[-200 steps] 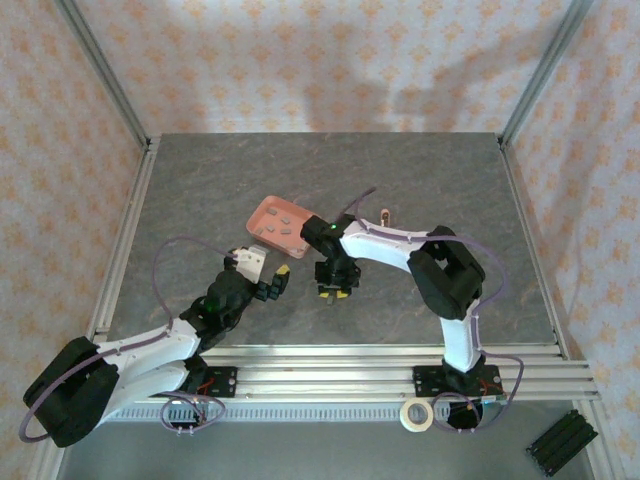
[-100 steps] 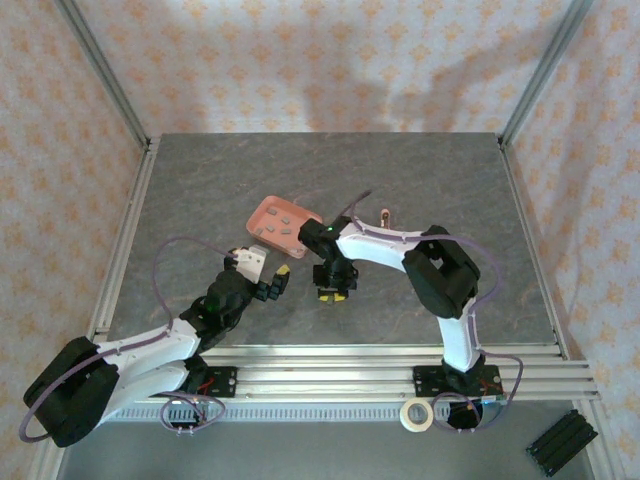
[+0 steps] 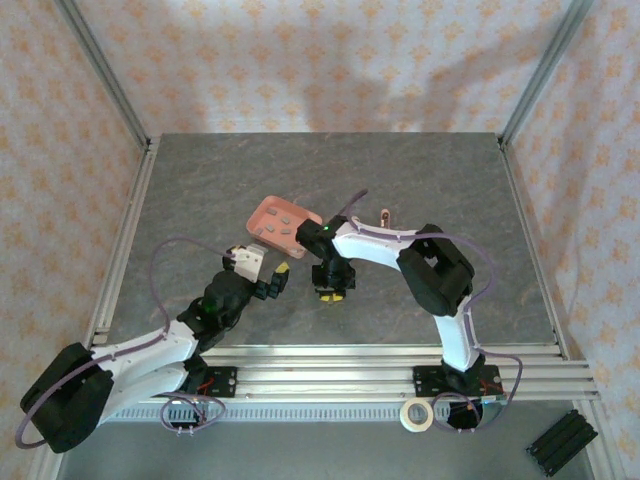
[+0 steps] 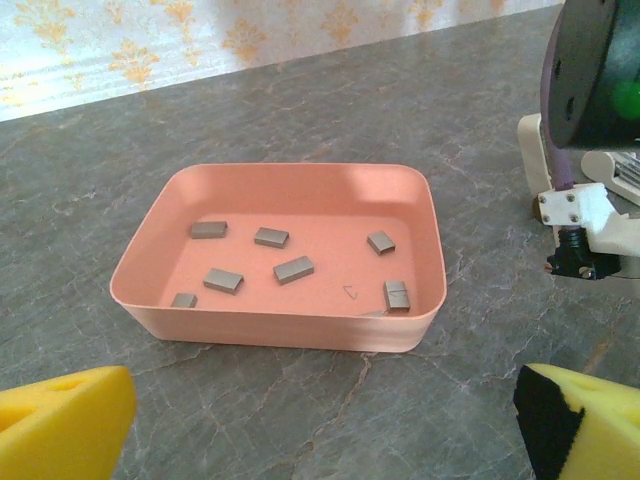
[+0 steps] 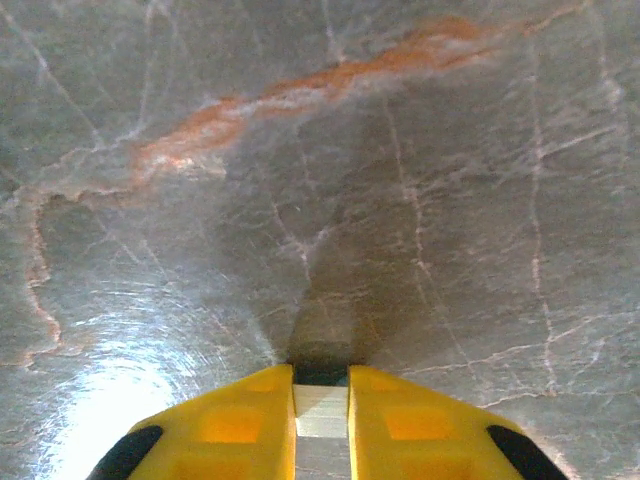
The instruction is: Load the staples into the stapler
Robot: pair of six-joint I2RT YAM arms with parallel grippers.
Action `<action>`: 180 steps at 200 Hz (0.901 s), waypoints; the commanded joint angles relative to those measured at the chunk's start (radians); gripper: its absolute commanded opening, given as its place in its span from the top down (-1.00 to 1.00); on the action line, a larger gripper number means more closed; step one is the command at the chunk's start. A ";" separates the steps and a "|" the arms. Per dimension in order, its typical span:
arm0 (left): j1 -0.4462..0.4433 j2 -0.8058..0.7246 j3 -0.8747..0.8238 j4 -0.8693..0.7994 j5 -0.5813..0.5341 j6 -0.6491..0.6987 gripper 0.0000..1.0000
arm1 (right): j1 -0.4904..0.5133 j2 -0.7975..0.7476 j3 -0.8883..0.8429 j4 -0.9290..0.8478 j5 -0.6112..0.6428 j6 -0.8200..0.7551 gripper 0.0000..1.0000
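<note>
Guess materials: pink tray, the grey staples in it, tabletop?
Tray: likely moulded plastic, matte, rounded corners, uniform salmon colour. Staples: look like metal, dull grey, crisp edges. Tabletop: stone-look, veined grey with slight sheen; could be laminate.

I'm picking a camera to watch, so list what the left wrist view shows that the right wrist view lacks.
Left wrist, not right wrist: the salmon-pink shallow plastic tray holding several small dull-grey metal staple strips, the wide-open left gripper and part of the right arm. Right wrist, not left wrist: the right gripper, its yellow fingers closed on a small pale strip, and an orange vein in the stone. Both: the grey marbled tabletop.
</note>
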 commanded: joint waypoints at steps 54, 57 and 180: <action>0.008 -0.051 0.036 -0.096 -0.005 0.007 -0.98 | 0.005 -0.070 -0.004 0.069 0.136 -0.020 0.71; 0.008 -0.054 0.039 -0.102 -0.011 0.004 -0.98 | 0.006 -0.077 -0.002 0.073 0.145 -0.022 0.71; -0.119 0.235 0.238 -0.074 -0.143 -0.111 -0.89 | -0.188 -0.316 -0.187 0.338 0.184 -0.313 0.71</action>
